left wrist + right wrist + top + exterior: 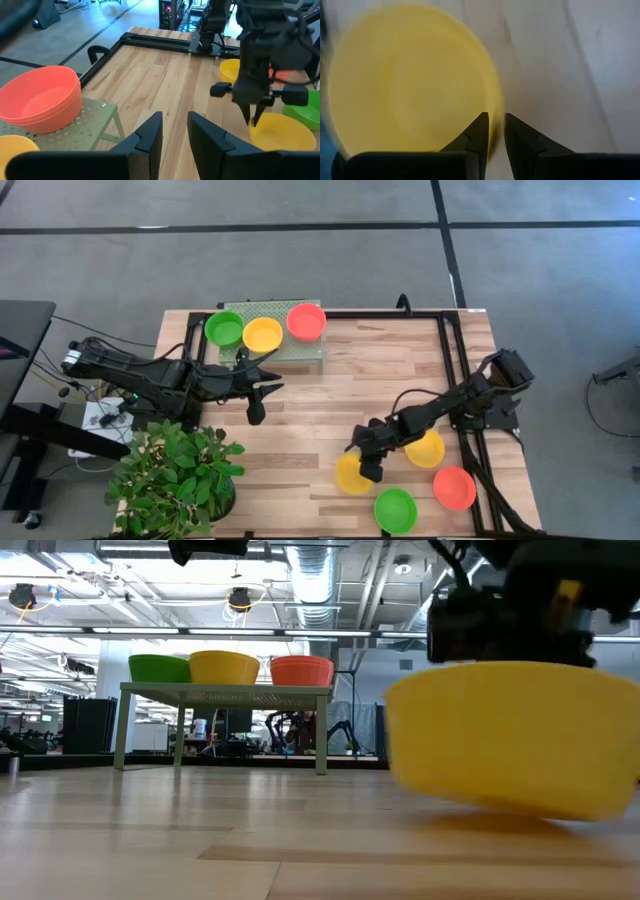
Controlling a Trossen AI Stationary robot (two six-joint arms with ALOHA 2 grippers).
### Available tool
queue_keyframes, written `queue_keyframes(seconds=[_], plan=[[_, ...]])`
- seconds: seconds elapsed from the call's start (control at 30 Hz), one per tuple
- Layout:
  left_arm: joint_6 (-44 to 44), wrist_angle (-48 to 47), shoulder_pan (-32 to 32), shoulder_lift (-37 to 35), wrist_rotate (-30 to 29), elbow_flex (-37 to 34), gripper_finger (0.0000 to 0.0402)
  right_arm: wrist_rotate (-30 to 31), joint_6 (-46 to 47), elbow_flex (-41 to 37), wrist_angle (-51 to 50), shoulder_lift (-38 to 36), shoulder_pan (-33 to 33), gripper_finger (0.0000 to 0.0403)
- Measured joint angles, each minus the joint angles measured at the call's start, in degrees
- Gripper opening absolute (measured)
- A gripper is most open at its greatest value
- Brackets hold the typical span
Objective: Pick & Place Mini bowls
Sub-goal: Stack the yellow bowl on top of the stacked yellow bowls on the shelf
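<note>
My right gripper (370, 468) points down at the near right part of the table, shut on a yellow mini bowl (350, 477) that fills the right part of the low view (515, 740). Close by on the table rest another yellow bowl (427, 448), a red-orange bowl (454, 488) and a green bowl (395, 510). Green (224, 328), yellow (262, 334) and red-orange (306, 321) bowls sit in a row on the pale green mesh rack (300, 348). My left gripper (256, 402) is open and empty, hovering beside the rack. My right gripper pinches the yellow bowl's rim (496, 107), one finger inside the bowl and one outside. The fingers come from above, pointing down (254, 117). In the low view the bowl sits slightly tilted; whether its base still touches the table I cannot tell.
A potted green plant (180, 475) stands at the table's near left corner. A black frame rail (450, 370) runs along the table's far and right sides. Bare wood (330, 400) lies between the rack and the loose bowls.
</note>
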Motion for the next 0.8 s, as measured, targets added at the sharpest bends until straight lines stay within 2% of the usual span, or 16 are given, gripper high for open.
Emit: queue_keyframes(seconds=[0.17,0.33,0.4,0.63,0.7,0.8], plan=[[0.2,0.2,0.0,0.0,0.0,0.0,0.0092,-1.0,0.0,0.5,-0.1,0.8,-1.1,0.0051],[0.2,0.6,0.0,0.0,0.3,0.0,0.0092,-2.8,-3.8,2.5,-1.1,-0.1,-3.1,0.0008],[1.8,1.4,0.0,0.3,4.0,0.0,0.009,-4.0,-5.7,3.5,-2.9,-0.5,-4.4,0.0009],[10.4,13.6,-0.2,7.1,25.7,0.0,0.0047,-4.0,-11.8,12.8,-10.0,-0.4,-12.2,0.0004],[12.4,15.5,-0.1,9.8,28.0,0.0,0.0036,-4.0,-13.1,14.9,-10.2,-0.3,-14.7,0.0006],[12.6,17.9,0.5,14.3,28.2,0.0,0.0028,-4.0,-15.8,16.3,-10.2,-0.3,-18.0,0.0006]])
